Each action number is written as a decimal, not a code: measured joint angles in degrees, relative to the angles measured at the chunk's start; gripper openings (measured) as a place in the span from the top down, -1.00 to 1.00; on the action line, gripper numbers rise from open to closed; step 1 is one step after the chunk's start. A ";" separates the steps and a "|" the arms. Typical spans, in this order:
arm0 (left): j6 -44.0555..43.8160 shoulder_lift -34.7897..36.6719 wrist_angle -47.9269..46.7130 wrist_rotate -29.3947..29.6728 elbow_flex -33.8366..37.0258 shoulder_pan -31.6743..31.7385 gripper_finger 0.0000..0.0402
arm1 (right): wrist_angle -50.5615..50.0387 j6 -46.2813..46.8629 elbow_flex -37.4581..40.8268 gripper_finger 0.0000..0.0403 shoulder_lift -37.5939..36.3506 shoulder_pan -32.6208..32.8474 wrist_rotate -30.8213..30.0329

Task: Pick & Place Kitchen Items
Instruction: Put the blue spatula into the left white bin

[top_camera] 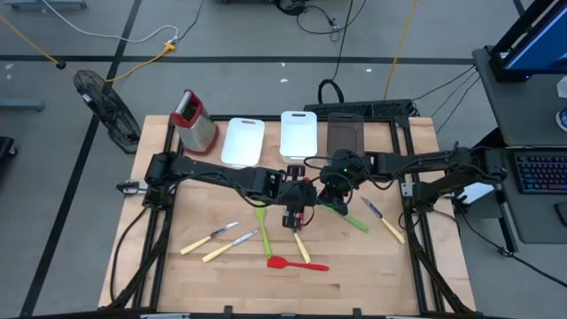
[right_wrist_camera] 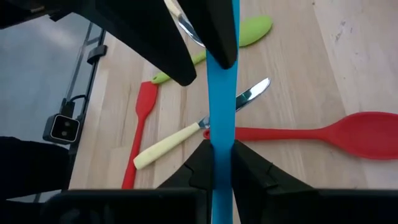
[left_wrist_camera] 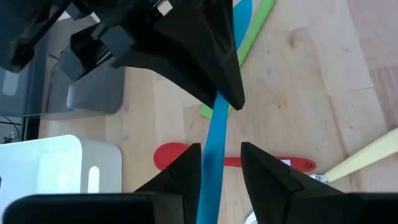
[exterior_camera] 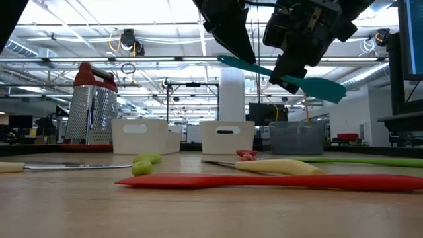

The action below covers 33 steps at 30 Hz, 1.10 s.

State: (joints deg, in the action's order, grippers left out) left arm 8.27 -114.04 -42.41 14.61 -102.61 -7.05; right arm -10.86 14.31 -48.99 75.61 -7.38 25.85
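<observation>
Both my arms meet above the middle of the desk (top_camera: pixel 354 266), and between them hangs the blue spatula (exterior_camera: pixel 291 76), lifted clear of the wood. My right fingers (right_wrist_camera: pixel 222 163) are clamped together on its blue handle. My left fingers (left_wrist_camera: pixel 221 165) straddle the same handle a little apart, and I cannot tell whether they press it or only stand beside it. From overhead the spatula is almost wholly hidden under my two wrists; only the level view across the desk shows its teal blade sticking out to one side.

Below on the desk lie the other utensils: a red spoon (right_wrist_camera: pixel 348 134) with its bowl partly cut off by the picture edge, a red spatula (top_camera: pixel 297 263), a green spoon (right_wrist_camera: pixel 249 31) half covered by my other arm, a second green spatula (top_camera: pixel 350 217), and several knives with pale yellow handles (top_camera: pixel 221 239). One knife (right_wrist_camera: pixel 186 134) lies with its blade crossing behind the blue handle.

At the far edge stand two white bins (top_camera: pixel 270 137), a dark grey bin (top_camera: pixel 345 135) and a red-topped grater (top_camera: pixel 195 120).
</observation>
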 joint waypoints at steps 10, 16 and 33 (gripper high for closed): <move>-0.03 0.00 -0.21 0.73 0.02 0.85 0.40 | 1.64 1.14 0.00 0.87 0.00 -0.04 1.41; 0.42 0.00 -0.73 -1.97 0.02 0.96 0.40 | 2.11 1.53 0.00 0.87 0.00 -0.02 1.49; -1.15 -1.31 2.28 -2.77 0.35 1.09 0.40 | 2.89 2.60 0.00 0.87 0.00 0.00 2.97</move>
State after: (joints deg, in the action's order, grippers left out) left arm 7.12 -115.34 -40.13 11.84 -102.26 -5.96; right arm -7.97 16.91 -48.99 75.61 -7.38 28.82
